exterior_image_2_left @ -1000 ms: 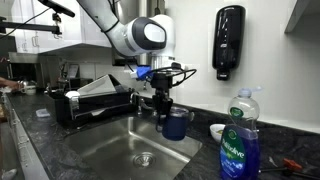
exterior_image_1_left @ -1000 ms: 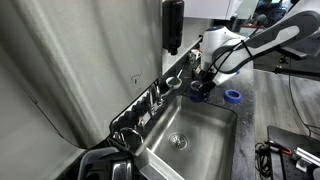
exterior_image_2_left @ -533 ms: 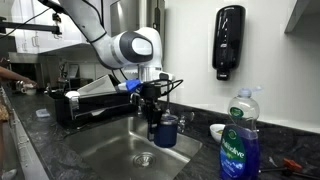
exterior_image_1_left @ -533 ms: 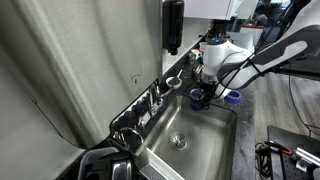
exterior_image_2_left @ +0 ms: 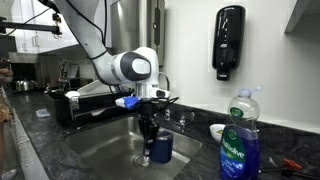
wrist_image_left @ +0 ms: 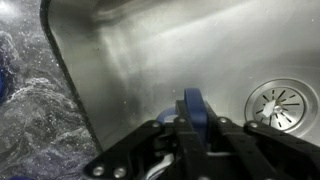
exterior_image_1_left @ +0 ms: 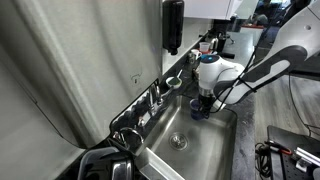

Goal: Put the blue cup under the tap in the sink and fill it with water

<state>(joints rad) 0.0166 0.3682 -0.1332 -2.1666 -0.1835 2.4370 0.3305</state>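
gripper (exterior_image_2_left: 151, 138) holding cup (exterior_image_2_left: 163, 149) low in sink (wrist_image_left: 170, 50)
fingers clamped on the handle of the one small, dark blue round cup, upright inside the steel basin near its single round drain (wrist_image_left: 281, 103); one chrome tap (exterior_image_1_left: 154, 98) on the back edge.

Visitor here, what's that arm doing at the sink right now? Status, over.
Gripper shut on the blue cup. Cup low inside the sink, near the drain, short of the tap. Nothing seen blocking the way.

Sink (exterior_image_1_left: 207, 138) floor lies open; tap (exterior_image_1_left: 155, 97) juts over one edge.
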